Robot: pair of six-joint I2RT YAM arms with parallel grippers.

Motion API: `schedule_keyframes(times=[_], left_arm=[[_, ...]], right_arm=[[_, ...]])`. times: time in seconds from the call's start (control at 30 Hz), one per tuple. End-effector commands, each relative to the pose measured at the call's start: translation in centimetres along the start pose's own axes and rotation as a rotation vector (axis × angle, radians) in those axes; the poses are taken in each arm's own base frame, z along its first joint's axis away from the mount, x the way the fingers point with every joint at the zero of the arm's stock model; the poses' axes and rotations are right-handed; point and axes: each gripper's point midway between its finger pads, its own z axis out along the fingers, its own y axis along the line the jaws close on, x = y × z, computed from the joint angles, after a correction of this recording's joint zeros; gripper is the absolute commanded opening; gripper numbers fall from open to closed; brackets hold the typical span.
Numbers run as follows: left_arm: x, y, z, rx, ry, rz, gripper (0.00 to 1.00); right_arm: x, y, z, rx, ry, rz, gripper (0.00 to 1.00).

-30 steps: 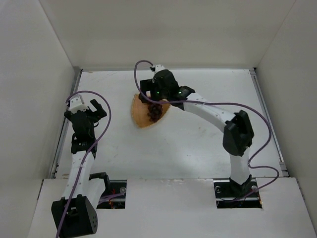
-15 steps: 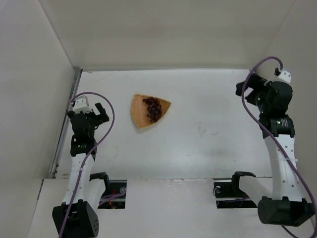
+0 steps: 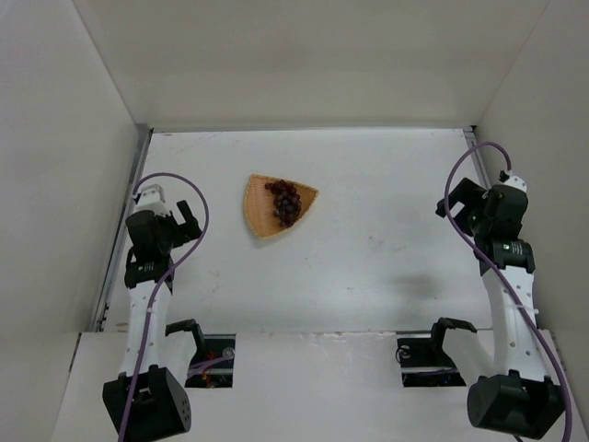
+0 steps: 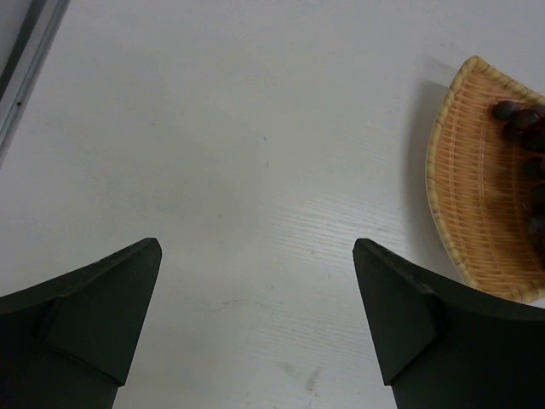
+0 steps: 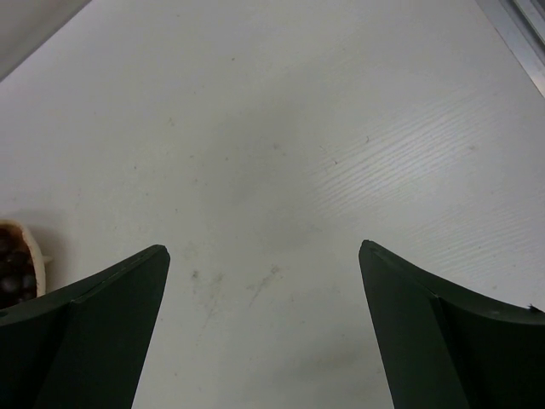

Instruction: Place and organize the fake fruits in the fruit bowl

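Note:
The dark red-purple grape bunch [image 3: 284,202] lies inside the orange-tan wicker basket [image 3: 259,210] on the white table, toward its right side. In the left wrist view the basket [image 4: 464,196] shows at the right edge with grapes [image 4: 521,119] in it. In the right wrist view a sliver of the basket with grapes [image 5: 13,268] shows at the far left. My left gripper [image 3: 184,219] is open and empty, left of the basket. My right gripper [image 3: 456,203] is open and empty, far to the right.
White walls enclose the table on three sides. A metal rail [image 3: 124,230] runs along the left edge and another [image 3: 497,216] along the right edge. Purple cables loop over both arms.
The right arm let go of the grapes in the basket and swung back to the far right, then lowered slightly. The left arm drew back a little toward its base.

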Motion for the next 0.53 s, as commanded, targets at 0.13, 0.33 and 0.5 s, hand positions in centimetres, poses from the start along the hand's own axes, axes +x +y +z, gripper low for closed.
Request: schedule_keyframes(times=[0.13, 0.33, 0.5], left_arm=[[-2.6, -1.0, -0.8, 0.044, -0.054, 0.007, 1.00], [-2.8, -1.0, -0.9, 0.048, -0.061, 0.015, 1.00], [-3.3, -1.2, -1.2, 0.054, -0.068, 0.016, 1.00]], right_arm=[[-0.5, 1.7, 0.5, -0.060, -0.035, 0.003, 1.00], [-0.2, 3.0, 0.8, -0.094, -0.027, 0.003, 1.00], [-0.4, 3.2, 0.7, -0.102, -0.034, 0.005, 1.00]])
